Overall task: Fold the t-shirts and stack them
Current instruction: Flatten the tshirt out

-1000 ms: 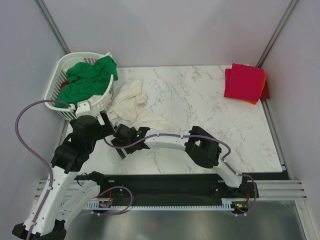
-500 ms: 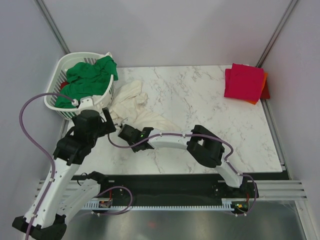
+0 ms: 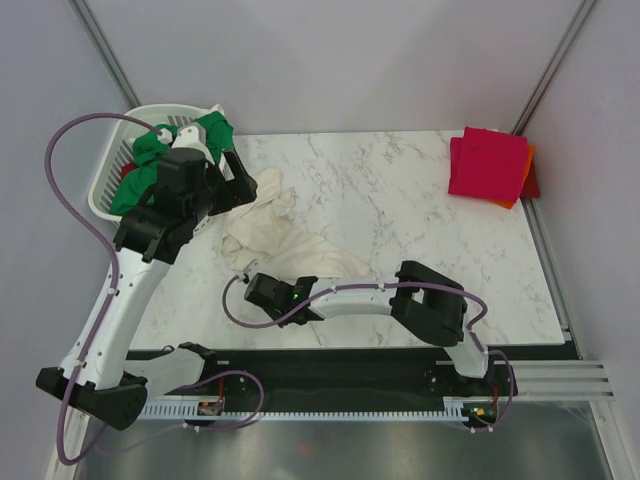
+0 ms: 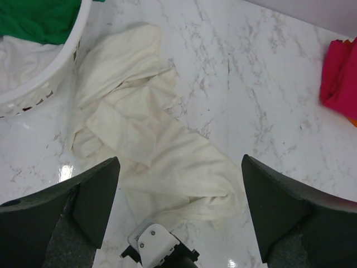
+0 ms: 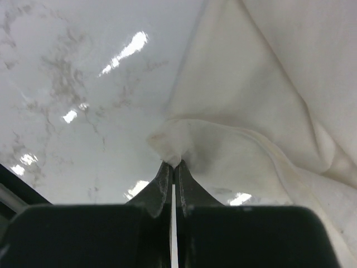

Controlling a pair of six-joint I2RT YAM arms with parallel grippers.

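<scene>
A crumpled cream-white t-shirt (image 3: pixel 285 240) lies on the marble table next to the basket. My right gripper (image 3: pixel 263 291) is shut on the shirt's near edge; in the right wrist view a small tuft of cream cloth (image 5: pixel 170 146) sits pinched between the closed fingertips (image 5: pixel 166 177). My left gripper (image 3: pixel 238 180) hangs open, high above the shirt's far end, holding nothing. From the left wrist, the cream t-shirt (image 4: pixel 145 139) spreads out below the wide-apart fingers (image 4: pixel 95 195). A green t-shirt (image 3: pixel 140 165) fills the basket. Folded crimson-pink (image 3: pixel 485 160) and orange (image 3: pixel 527 172) t-shirts lie stacked at the far right.
The white slotted laundry basket (image 3: pixel 105 195) stands at the table's far left corner, a bit of red cloth inside under the green. The left arm's purple cable loops over the basket. Grey walls close in the left and right sides.
The right gripper has shut on the cream shirt's near edge and drawn back toward the near side. The left arm has risen and swung away toward the basket, still open.
</scene>
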